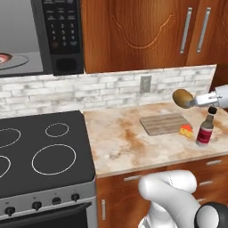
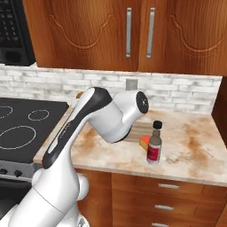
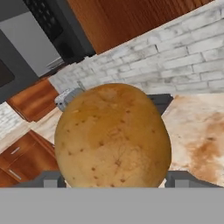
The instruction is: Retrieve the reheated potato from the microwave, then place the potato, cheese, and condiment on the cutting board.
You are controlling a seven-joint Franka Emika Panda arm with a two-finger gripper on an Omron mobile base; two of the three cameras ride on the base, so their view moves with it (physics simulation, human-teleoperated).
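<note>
Fingers of the white arm's gripper (image 1: 189, 102) stand wide apart, clamped on the roundish golden-brown potato (image 1: 182, 98), which hangs in the air in front of the pale brick backsplash (image 1: 111, 91). Farther from the robot and off to the right lies the rectangular pale-brown slatted cutting board (image 1: 162, 124), so the coming move looks like a drive toward it with the potato held at the same height. Just beside the board's near right corner sits the yellow-orange cheese wedge (image 1: 186, 130), and next to it the slim dark-capped, red-labelled condiment bottle (image 1: 206, 128).
</note>
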